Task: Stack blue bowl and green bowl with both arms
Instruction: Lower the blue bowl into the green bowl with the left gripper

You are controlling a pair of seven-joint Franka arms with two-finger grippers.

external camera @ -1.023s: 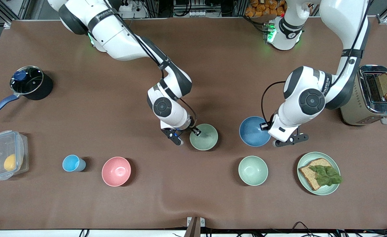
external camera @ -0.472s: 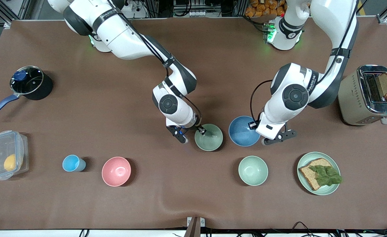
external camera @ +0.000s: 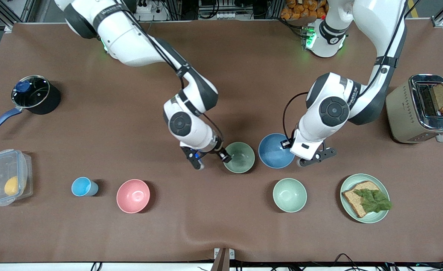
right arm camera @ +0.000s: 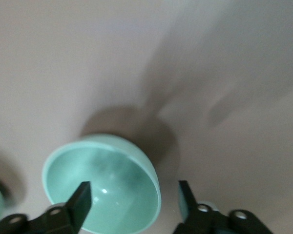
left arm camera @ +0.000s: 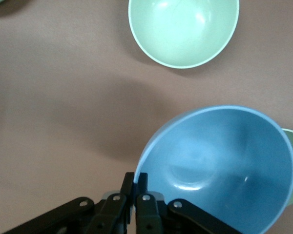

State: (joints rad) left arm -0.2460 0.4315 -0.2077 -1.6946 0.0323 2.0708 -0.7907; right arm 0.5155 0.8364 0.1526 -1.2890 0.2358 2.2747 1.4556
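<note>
Since a second ago, the blue bowl (external camera: 276,150) has shifted toward the green bowl (external camera: 239,157), and the right gripper (right arm camera: 134,202) has spread its fingers, one finger (right arm camera: 80,201) above that bowl. The left gripper (left arm camera: 135,187) pinches the blue bowl's rim, closed. Nearer the camera, a plate (external camera: 364,198) carries bread with lettuce (external camera: 367,198).

Left gripper (left arm camera: 136,181) is clamped (fingers together), right gripper (right arm camera: 132,197) spread wide, both arms reaching mid-table.

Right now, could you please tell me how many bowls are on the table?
3: pink bowl beside the cup; mint bowl beside the plate; green bowl mid-table. The blue bowl is held up in the left gripper.
</note>
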